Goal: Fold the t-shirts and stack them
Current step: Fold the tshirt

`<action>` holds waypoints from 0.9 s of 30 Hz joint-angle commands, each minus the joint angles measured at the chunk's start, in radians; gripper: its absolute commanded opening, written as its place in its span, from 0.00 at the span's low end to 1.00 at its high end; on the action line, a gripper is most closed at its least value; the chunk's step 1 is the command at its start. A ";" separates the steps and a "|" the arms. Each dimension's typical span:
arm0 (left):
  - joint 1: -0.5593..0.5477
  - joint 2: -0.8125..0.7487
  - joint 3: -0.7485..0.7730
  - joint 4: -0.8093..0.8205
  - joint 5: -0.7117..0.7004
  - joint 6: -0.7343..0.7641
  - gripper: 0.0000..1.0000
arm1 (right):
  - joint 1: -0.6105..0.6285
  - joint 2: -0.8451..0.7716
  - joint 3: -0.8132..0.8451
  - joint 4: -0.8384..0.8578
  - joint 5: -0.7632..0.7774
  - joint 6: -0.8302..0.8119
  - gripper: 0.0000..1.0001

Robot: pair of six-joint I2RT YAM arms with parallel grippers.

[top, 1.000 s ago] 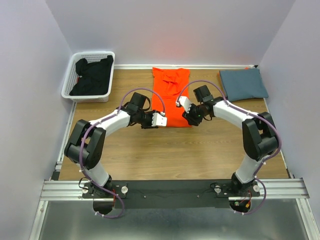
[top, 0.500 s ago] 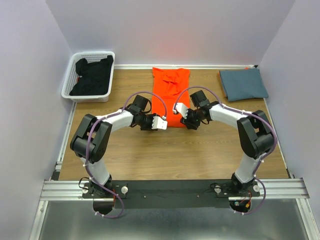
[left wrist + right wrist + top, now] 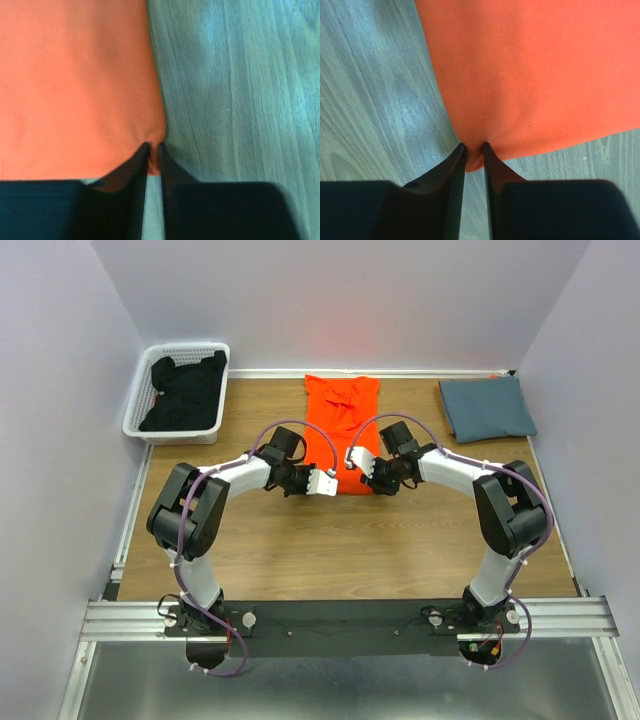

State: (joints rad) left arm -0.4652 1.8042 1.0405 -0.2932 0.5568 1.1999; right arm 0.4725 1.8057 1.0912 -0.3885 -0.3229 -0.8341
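Orange t-shirt (image 3: pixel 340 430) lies flat on the wooden desk (image 3: pixel 300 540), centred left to right and toward the far edge. It forms a long rectangle running from the far edge toward the middle. There are some wrinkles at its far end, near the neckline.

Left tool (image 3: pixel 322 485) is at the shirt's near-left corner. In the left wrist view the left tool (image 3: pixel 153 146) has its jaws drawn narrow, with a thin slip of the orange t-shirt (image 3: pixel 75 85) caught between the tips at the very corner. The cloth puckers slightly where it enters the jaws. Bare desk (image 3: pixel 240 90) shows beside the shirt's edge.

Right tool (image 3: pixel 372 480) is at the near-right corner. In the right wrist view the right tool (image 3: pixel 473 146) is likewise narrow, with the corner of the orange t-shirt (image 3: pixel 545 75) nipped between its tips. Wood grain of the desk (image 3: pixel 375 100) shows beside it.

Both arms reach inward from their bases at the near edge, forearms angled toward each other. The two tools are near one another at the shirt's near hem.

Blue-grey t-shirt (image 3: pixel 487 408) sits folded into a neat pad in the far-right corner of the desk, well apart from the orange one.

A white slotted basket (image 3: pixel 142 425) stands in the far-left corner, with dark cloth (image 3: pixel 185 390) bundled inside it.
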 commanded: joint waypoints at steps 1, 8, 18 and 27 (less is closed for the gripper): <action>-0.004 0.024 -0.006 -0.011 -0.035 -0.026 0.09 | 0.008 0.076 -0.037 -0.027 0.042 -0.025 0.25; -0.006 0.001 0.015 -0.070 -0.032 -0.025 0.00 | 0.009 0.052 -0.011 -0.036 0.064 -0.007 0.01; 0.014 -0.121 0.153 -0.159 0.020 -0.125 0.00 | 0.006 -0.081 0.177 -0.160 0.068 0.075 0.01; 0.008 -0.262 0.204 -0.308 0.048 -0.155 0.00 | 0.006 -0.173 0.274 -0.335 0.065 0.099 0.01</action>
State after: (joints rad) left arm -0.4530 1.6253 1.2434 -0.4969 0.5552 1.0748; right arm 0.4732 1.6901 1.3327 -0.6018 -0.2646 -0.7597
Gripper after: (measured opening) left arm 0.010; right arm 0.012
